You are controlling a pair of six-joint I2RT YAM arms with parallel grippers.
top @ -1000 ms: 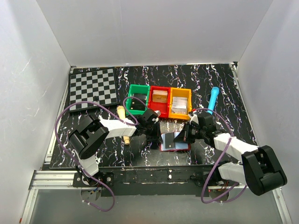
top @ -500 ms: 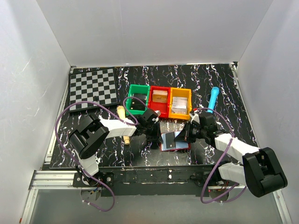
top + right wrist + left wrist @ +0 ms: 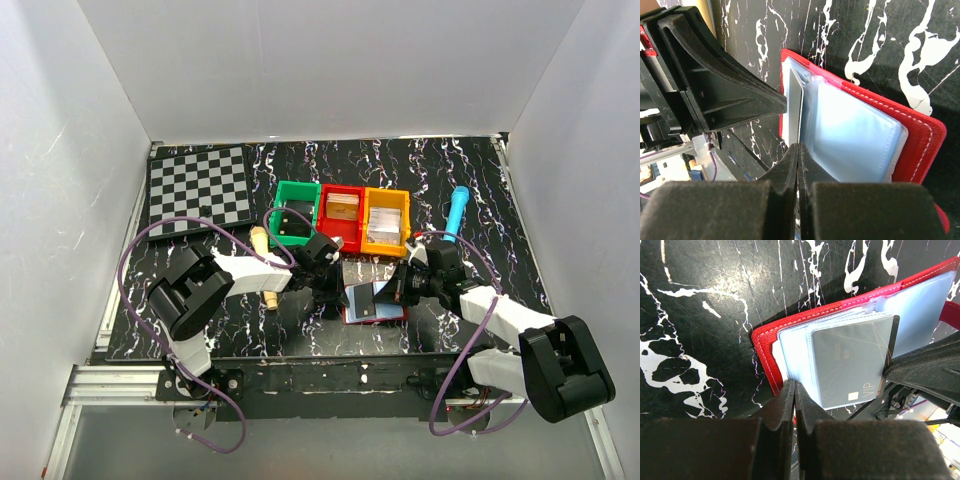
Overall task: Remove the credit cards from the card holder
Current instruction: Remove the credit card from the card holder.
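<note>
Here, an open red card holder [image 3: 771,347] lies on the black marbled table [image 3: 700,315], directly between the two pincers. The left pincer [image 3: 795,390] is pressed together at the near edge of a clear sleeve [image 3: 792,347] (whether it grips the plastic is unclear). The right pincer [image 3: 797,150] is closed too, pinching the edge of a grey card [image 3: 850,365]. Extraction looks under way; the next move likely calls for letting go of the card with the right pincer while the left steadies the holder.

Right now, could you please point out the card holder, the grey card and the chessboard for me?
card holder [image 3: 762,347]: left wrist view, on its red leather corner.
grey card [image 3: 850,362]: left wrist view, on the middle of its face.
chessboard [image 3: 198,188]: top external view, on the board's centre.
</note>
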